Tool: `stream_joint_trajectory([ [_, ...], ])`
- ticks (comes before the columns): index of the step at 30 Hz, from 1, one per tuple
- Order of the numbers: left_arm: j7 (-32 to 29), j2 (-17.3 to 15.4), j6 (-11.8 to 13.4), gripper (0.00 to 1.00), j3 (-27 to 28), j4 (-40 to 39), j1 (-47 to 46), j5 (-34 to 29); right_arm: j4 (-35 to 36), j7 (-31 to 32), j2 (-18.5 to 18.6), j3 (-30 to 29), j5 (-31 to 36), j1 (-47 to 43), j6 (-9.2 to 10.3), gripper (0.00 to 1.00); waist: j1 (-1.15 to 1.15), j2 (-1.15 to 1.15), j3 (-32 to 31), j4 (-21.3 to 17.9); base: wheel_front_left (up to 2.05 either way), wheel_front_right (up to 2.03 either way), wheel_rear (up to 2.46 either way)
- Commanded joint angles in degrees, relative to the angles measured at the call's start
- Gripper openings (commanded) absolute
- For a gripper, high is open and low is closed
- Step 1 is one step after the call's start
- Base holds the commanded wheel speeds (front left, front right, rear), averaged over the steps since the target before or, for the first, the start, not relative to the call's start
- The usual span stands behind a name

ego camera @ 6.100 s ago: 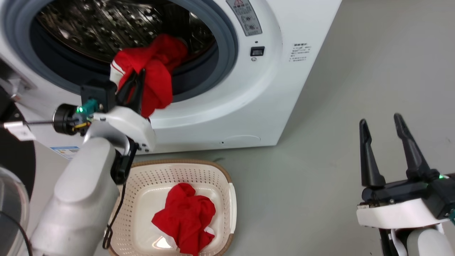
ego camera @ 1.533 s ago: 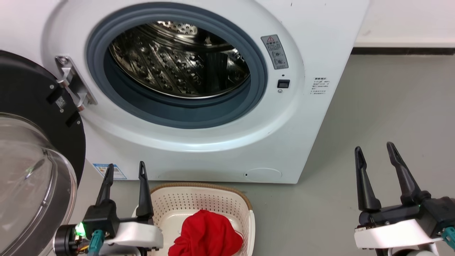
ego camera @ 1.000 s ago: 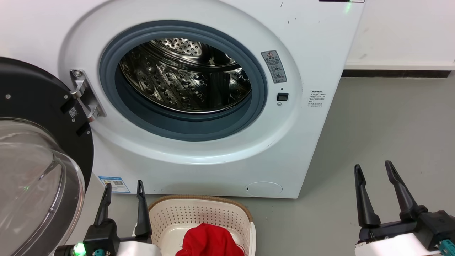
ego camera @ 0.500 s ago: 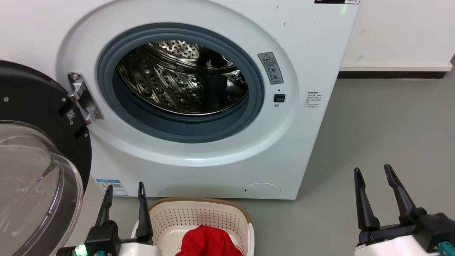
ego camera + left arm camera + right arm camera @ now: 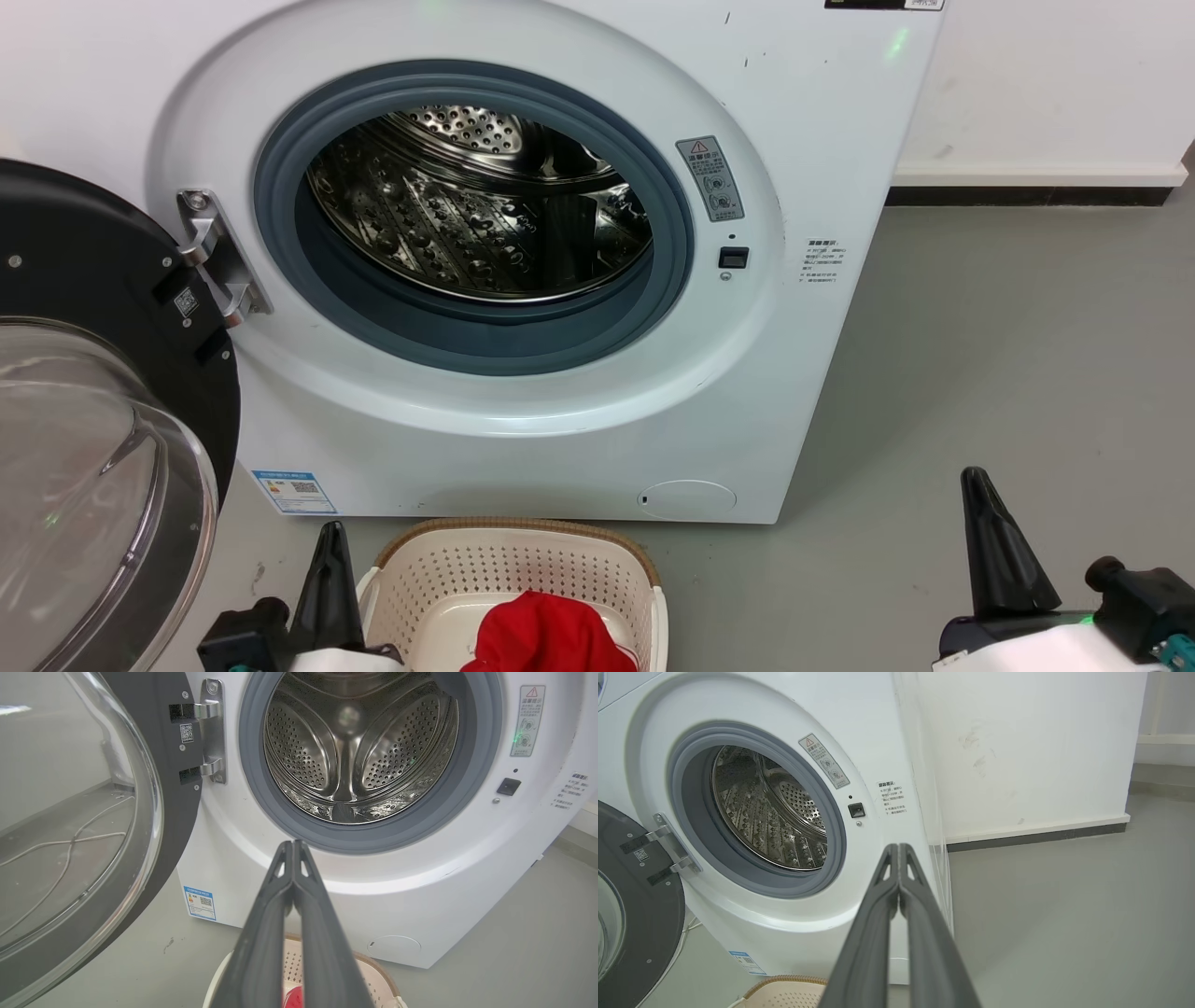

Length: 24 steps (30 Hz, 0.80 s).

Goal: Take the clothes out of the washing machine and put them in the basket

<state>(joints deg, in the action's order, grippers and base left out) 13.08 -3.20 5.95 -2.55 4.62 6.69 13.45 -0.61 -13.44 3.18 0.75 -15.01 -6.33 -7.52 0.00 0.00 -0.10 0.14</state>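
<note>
The white washing machine (image 5: pixel 822 140) stands open, and its steel drum (image 5: pixel 476 201) holds no clothes that I can see. Red clothes (image 5: pixel 546 635) lie in the cream basket (image 5: pixel 523 560) on the floor in front of it. My left gripper (image 5: pixel 327 574) is shut with nothing in it, low beside the basket's left rim; its tips (image 5: pixel 293 844) meet in the left wrist view. My right gripper (image 5: pixel 990 537) is also shut on nothing, over the bare floor at the lower right, its tips (image 5: pixel 898 847) touching in the right wrist view.
The black-framed glass door (image 5: pixel 84 448) hangs open at the left, close to my left arm. Grey floor (image 5: pixel 1008 355) stretches to the right of the machine up to a white wall (image 5: pixel 1036 84) with a dark skirting.
Both grippers have shut in the last half second and sunk lower in the head view. Earlier the left gripper carried a red garment from the drum, which now lies in the basket.
</note>
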Motion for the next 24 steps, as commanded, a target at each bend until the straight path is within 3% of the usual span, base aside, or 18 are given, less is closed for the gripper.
stream_joint_trajectory([
  [1,-0.3,-0.4,-0.4,0.0,0.2,-0.5,-1.5,2.3,0.4,0.5,0.5,0.0,-2.3,1.5,0.0,0.0,0.0,0.0,0.0,0.0,0.0,0.0,0.0],
  [24,-4.7,-1.5,-4.5,0.0,1.1,3.0,-5.3,26.7,-3.6,4.9,1.5,-0.5,-26.2,5.0,0.01,0.0,0.0,0.0,0.1,0.0,0.0,0.0,0.0],
])
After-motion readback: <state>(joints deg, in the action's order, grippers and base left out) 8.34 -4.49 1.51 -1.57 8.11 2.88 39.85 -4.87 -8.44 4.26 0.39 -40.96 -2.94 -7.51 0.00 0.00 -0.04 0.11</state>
